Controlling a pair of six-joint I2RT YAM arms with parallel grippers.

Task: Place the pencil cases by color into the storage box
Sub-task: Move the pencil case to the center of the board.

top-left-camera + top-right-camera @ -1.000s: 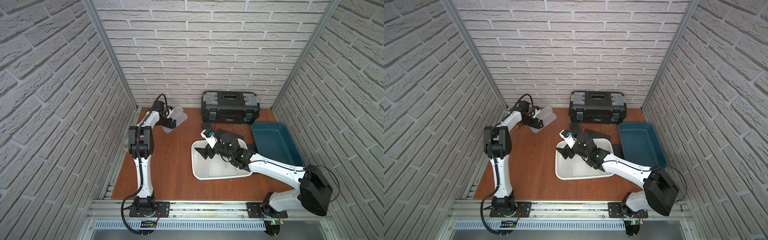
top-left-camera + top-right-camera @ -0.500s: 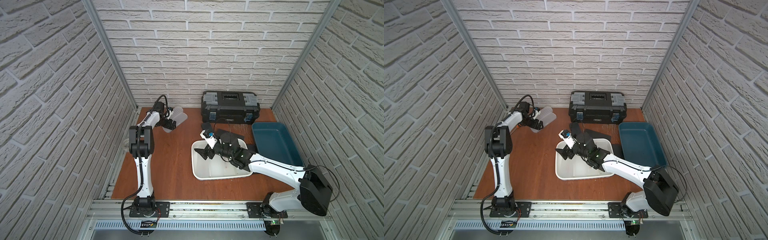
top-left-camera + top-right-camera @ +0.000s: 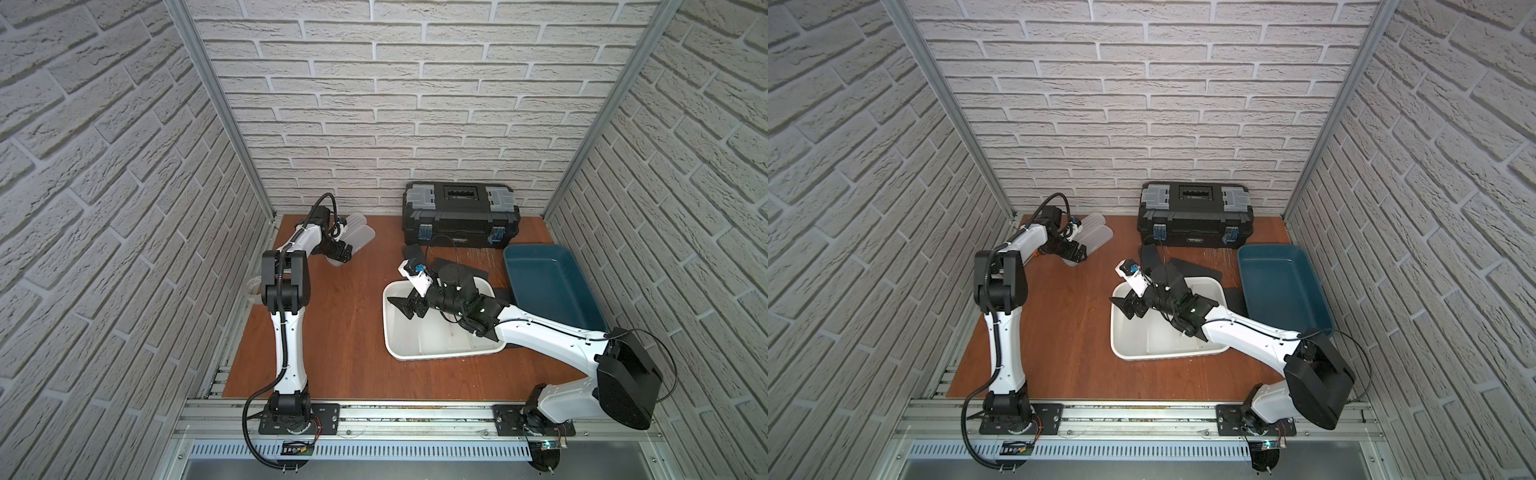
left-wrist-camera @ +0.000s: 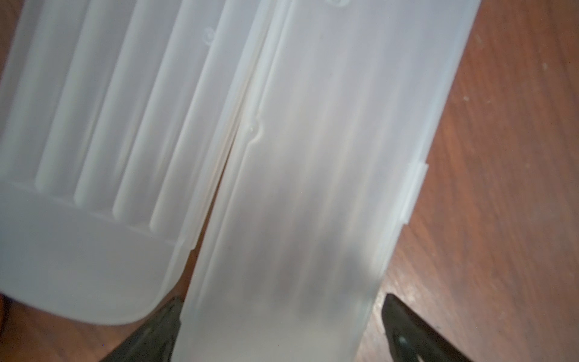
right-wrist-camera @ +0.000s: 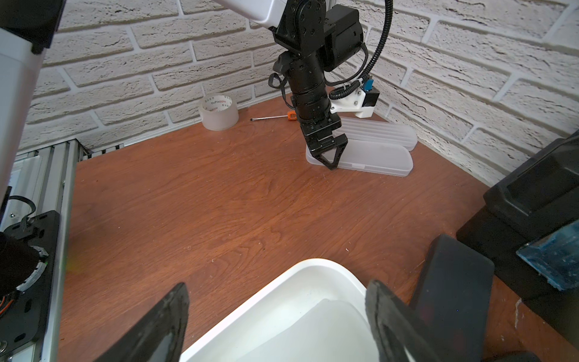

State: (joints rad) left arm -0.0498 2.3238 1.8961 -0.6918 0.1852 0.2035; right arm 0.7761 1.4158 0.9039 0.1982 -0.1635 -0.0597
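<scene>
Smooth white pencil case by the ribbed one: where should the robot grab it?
Probably pinch the smooth case across its narrow width at the rounded end, from above. It lies flat, and there both long edges clear the ribbed case. The left gripper's open jaws straddle that end.

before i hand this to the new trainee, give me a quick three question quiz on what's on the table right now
1. True or false: the left gripper has its jaws apart, one on each side of the smooth frosted case, which lies beside the ribbed frosted case.
2. The right gripper, open and empty, is above: A the ribbed frosted case, B the white bin, C the smooth frosted case.
3. Fill in: the black case lies ___ the white bin (inside or outside).
Key: 1 true; 2 B; 3 outside.
</scene>
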